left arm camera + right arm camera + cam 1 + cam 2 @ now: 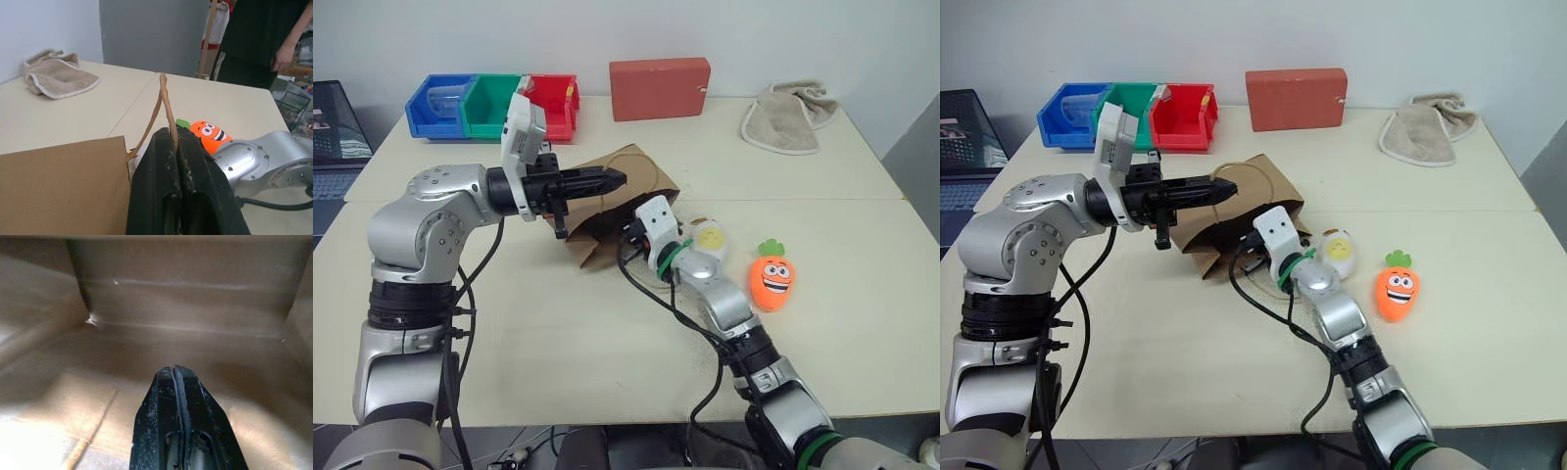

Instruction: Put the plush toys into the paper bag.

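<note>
Left gripper (607, 179) is pinched shut on the handle (164, 100) of the bag (1224, 230), holding the mouth up; the loop runs straight out from between the jaws in the left wrist view. Right gripper (177, 374) has its fingers pressed together with nothing between them, and its tips sit inside the bag mouth, brown walls all round and the folded bottom ahead. I read this as the opening step: the right tip spreading the bag while the left holds the handle. To do it well, I'd keep the handle taut and lifted so the top wall doesn't sag onto the right fingers, and push outward against the wall, not down, since the bag lies on its side and could slide on the table (558, 343). Risk: a hard tug may tear the handle or drag the bag off line. Neither toy is bagged yet: egg (710, 238) lies just behind the right wrist, outside the mouth; carrot (771, 277) is beyond it, further from the jaws, apart from the bag. Bag interior looks empty from what the right wrist view shows. Bins (489, 106), box (660, 88) and towel (790, 119) sit at the far edge, well clear of both jaws; the blue bin holds something clear, I can't tell what.
</note>
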Robot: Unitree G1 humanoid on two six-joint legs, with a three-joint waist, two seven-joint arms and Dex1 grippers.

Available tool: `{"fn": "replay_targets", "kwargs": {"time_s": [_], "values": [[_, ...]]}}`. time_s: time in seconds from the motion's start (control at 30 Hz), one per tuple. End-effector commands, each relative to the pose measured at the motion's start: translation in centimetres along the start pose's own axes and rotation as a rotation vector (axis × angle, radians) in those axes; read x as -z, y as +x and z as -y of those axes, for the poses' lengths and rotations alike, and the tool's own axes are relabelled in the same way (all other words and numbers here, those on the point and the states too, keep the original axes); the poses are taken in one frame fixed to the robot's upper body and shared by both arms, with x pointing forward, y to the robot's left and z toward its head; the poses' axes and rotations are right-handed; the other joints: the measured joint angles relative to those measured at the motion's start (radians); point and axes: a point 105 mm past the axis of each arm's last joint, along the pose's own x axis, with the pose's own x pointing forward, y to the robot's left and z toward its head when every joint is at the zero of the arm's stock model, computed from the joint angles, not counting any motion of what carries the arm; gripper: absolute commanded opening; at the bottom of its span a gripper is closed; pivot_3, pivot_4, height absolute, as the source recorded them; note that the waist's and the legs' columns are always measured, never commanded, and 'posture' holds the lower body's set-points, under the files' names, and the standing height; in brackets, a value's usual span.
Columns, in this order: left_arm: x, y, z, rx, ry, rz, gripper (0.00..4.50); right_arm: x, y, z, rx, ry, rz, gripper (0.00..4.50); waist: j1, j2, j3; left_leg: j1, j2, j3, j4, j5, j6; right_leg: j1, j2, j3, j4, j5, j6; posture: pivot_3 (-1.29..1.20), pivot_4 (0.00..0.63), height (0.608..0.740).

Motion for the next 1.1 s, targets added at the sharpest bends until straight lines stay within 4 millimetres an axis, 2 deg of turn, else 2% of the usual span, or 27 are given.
{"fn": "replay_targets", "kwargs": {"time_s": [0.03, 0.1, 0.2, 0.33, 0.43, 0.5, 0.57, 0.67, 0.8, 0.9, 1.1], "values": [[-0.5, 0.1, 0.5, 0.009, 0.054, 0.001, 0.00, -2.9, -2.3, -1.3, -0.137, -0.070, 0.063, 0.02, 0.002, 0.000, 0.000, 0.000, 0.000, 0.000, 0.000, 0.000, 0.000, 0.000, 0.000, 0.000, 0.000, 0.000, 0.000, 0.00, 0.150, 0.740], [-0.3, 0.2, 0.6, 0.008, 0.057, -0.005, 0.00, -3.3, -3.6, -1.3, -0.176, -0.089, 0.057, 0.18, 0.002, 0.000, 0.000, -0.001, 0.000, 0.000, 0.000, 0.000, 0.000, -0.001, 0.000, 0.000, -0.001, 0.000, 0.000, 0.00, 0.150, 0.740], [0.1, 0.4, 0.7, 0.013, 0.053, -0.013, 0.00, -4.2, -6.1, -1.4, -0.254, -0.129, 0.052, 0.92, 0.002, 0.000, 0.000, -0.002, 0.000, 0.000, 0.000, 0.000, 0.000, -0.001, 0.000, 0.000, -0.001, 0.000, 0.000, 0.00, 0.150, 0.740], [0.3, 0.7, 0.7, 0.016, 0.051, -0.014, 0.00, -4.5, -8.6, -0.7, -0.302, -0.203, 0.018, 2.40, 0.002, 0.000, 0.000, -0.002, 0.000, 0.000, 0.001, 0.000, 0.000, -0.001, 0.000, 0.000, -0.001, 0.000, 0.000, 0.00, 0.150, 0.740], [0.2, 0.9, 0.7, 0.020, 0.048, -0.009, 0.00, -2.6, -11.6, 1.1, -0.308, -0.381, -0.117, 3.47, 0.015, 0.000, 0.000, -0.003, -0.001, 0.000, 0.001, 0.000, 0.000, -0.001, -0.001, 0.000, -0.002, 0.000, 0.000, 0.00, 0.150, 0.740], [0.2, 0.9, 0.7, 0.020, 0.049, -0.007, 0.00, -1.7, -12.4, 2.0, -0.289, -0.426, -0.167, 4.20, 0.022, 0.000, 0.000, -0.004, -0.002, 0.000, 0.001, 0.000, 0.001, -0.001, -0.001, 0.000, -0.004, 0.000, 0.000, 0.00, 0.150, 0.740], [0.1, 0.9, 0.6, 0.019, 0.051, -0.006, 0.00, -0.7, -12.5, 3.1, -0.246, -0.471, -0.208, 4.20, 0.019, 0.000, 0.000, -0.004, -0.001, 0.000, 0.001, 0.000, 0.001, -0.002, -0.001, 0.000, -0.003, 0.000, 0.000, 0.00, 0.150, 0.740], [-0.2, 0.9, 0.5, 0.016, 0.055, -0.002, 0.00, 2.2, -13.0, 5.2, -0.195, -0.600, -0.317, 4.20, 0.019, 0.000, 0.000, -0.004, -0.001, 0.000, 0.001, 0.000, 0.001, -0.002, 0.000, 0.000, -0.002, 0.000, 0.000, 0.00, 0.150, 0.740], [-0.3, 0.8, 0.4, 0.012, 0.058, -0.001, 0.00, 2.9, -12.5, 6.4, -0.141, -0.610, -0.320, 4.20, 0.022, 0.000, 0.000, -0.005, -0.001, 0.001, 0.002, 0.000, 0.001, -0.002, -0.001, 0.001, -0.002, 0.000, 0.000, 0.00, 0.150, 0.740], [-0.4, 0.8, 0.4, 0.008, 0.059, 0.000, 0.00, 3.4, -12.0, 7.3, -0.096, -0.683, -0.330, 3.26, 0.022, 0.000, 0.000, -0.005, -0.001, 0.000, 0.002, 0.000, 0.000, -0.003, -0.001, 0.001, -0.002, 0.000, 0.000, 0.00, 0.150, 0.740], [-0.6, 0.5, 0.4, 0.002, 0.056, 0.005, 0.00, 3.3, -11.7, 8.4, -0.050, -0.751, -0.310, 0.98, 0.025, 0.000, 0.000, -0.005, -0.001, 0.000, 0.002, 0.000, 0.000, -0.002, -0.001, 0.000, -0.002, 0.000, 0.000, 0.00, 0.150, 0.740]]}}
